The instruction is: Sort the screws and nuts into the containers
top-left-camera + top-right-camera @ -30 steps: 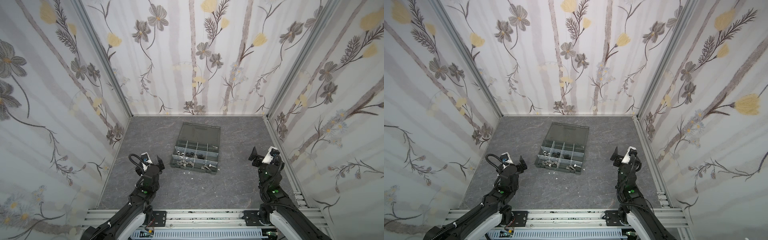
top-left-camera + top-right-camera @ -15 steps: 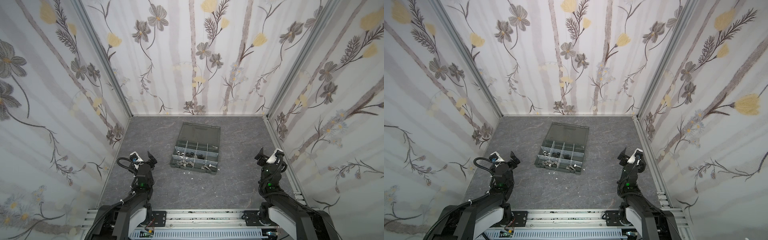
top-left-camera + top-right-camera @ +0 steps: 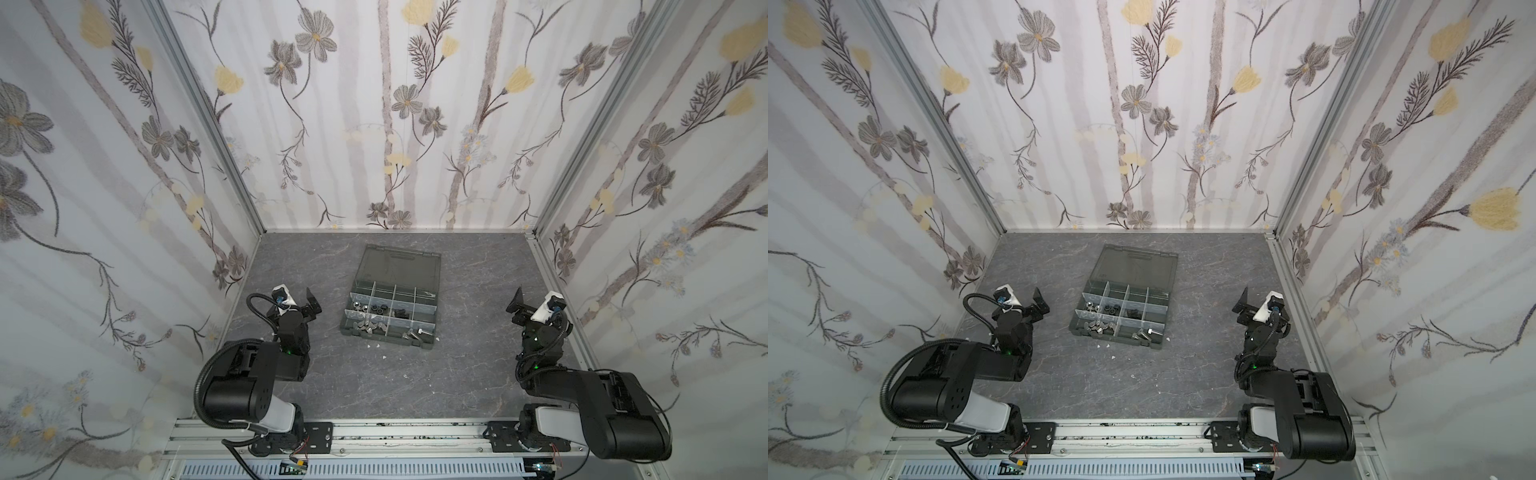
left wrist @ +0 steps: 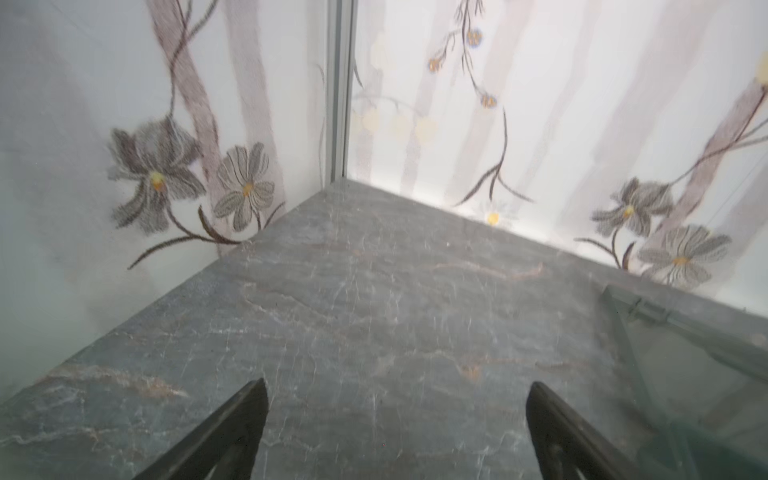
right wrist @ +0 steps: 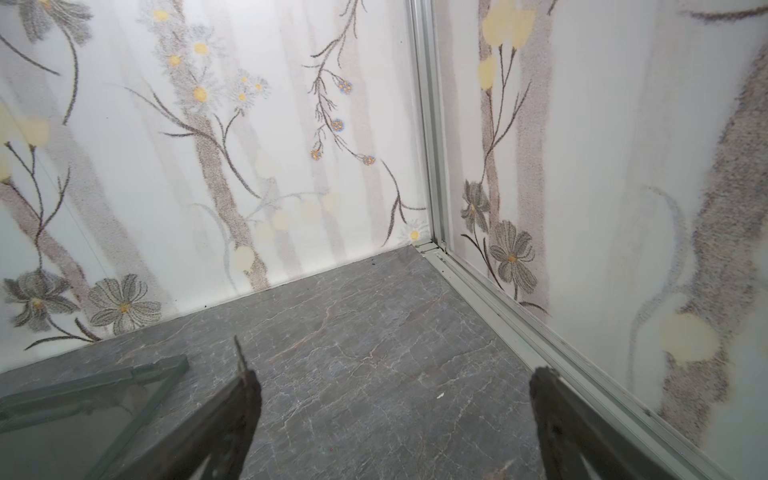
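Note:
The containers are cells of a dark grey organiser box [image 3: 386,337] [image 3: 1119,340] in the middle of the table, its smoky lid [image 3: 399,266] [image 4: 685,365] [image 5: 83,399] lying open behind. Silver round nuts [image 3: 359,307], black nuts [image 3: 380,308] and wing nuts [image 3: 370,327] lie in separate cells. Black screws [image 3: 401,312] and silver screws [image 3: 415,332] fill two others. My left gripper [image 3: 306,304] [image 4: 397,386] hangs open left of the box, holding nothing. To the box's right, my right gripper [image 3: 524,305] [image 5: 395,374] is open and empty too.
Tiny white flecks [image 3: 376,345] dot the grey stone-pattern table in front of the box. Flowered walls close in on three sides, with a metal rail [image 5: 519,316] along the right wall's foot. The arms' bases sit on a front rail [image 3: 395,436].
Both arms have folded up, their elbows now raised large toward the camera. The grippers stay open beside the box, near where they were.

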You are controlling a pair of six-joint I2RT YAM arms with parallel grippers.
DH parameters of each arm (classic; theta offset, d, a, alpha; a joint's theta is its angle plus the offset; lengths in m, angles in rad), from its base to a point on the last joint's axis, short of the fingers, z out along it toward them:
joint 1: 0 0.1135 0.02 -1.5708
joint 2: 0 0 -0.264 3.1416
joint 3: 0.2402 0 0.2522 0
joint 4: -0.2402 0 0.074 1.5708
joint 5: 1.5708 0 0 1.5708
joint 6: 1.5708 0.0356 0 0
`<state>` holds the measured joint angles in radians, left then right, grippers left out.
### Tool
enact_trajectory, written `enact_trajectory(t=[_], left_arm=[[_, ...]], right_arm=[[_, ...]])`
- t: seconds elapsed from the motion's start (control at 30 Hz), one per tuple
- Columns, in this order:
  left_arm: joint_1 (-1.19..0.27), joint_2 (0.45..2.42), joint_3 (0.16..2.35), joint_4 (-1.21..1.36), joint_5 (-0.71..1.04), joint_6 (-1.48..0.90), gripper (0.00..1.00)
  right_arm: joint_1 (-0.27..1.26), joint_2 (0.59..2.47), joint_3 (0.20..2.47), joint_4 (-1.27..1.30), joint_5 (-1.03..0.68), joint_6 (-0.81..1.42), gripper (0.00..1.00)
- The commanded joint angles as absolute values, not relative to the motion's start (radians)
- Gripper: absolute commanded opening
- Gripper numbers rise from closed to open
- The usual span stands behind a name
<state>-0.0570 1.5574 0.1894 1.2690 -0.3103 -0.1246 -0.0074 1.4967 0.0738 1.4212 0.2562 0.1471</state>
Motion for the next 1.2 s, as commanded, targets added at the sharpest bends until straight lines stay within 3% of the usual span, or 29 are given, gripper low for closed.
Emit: enact_trajectory(t=[0.0, 0.17, 0.23, 1.17], left_arm=[[-0.058, 1.583, 0.219, 1.367, -0.231, -0.073, 1.0], [-0.053, 1.586, 0.228, 1.364, -0.23, -0.074, 1.0], [-0.054, 1.586, 0.227, 1.363, -0.23, -0.074, 1.0], [-0.054, 1.586, 0.228, 1.364, -0.23, -0.073, 1.0]], right_arm=[[-0.005, 1.452, 0.129, 1.363, 0.196, 0.119, 1.0], [0.023, 1.48, 0.204, 1.25, 0.197, 0.08, 1.0], [0.024, 1.511, 0.175, 1.36, 0.197, 0.072, 1.0], [0.035, 1.506, 0.186, 1.333, 0.21, 0.06, 1.0]])
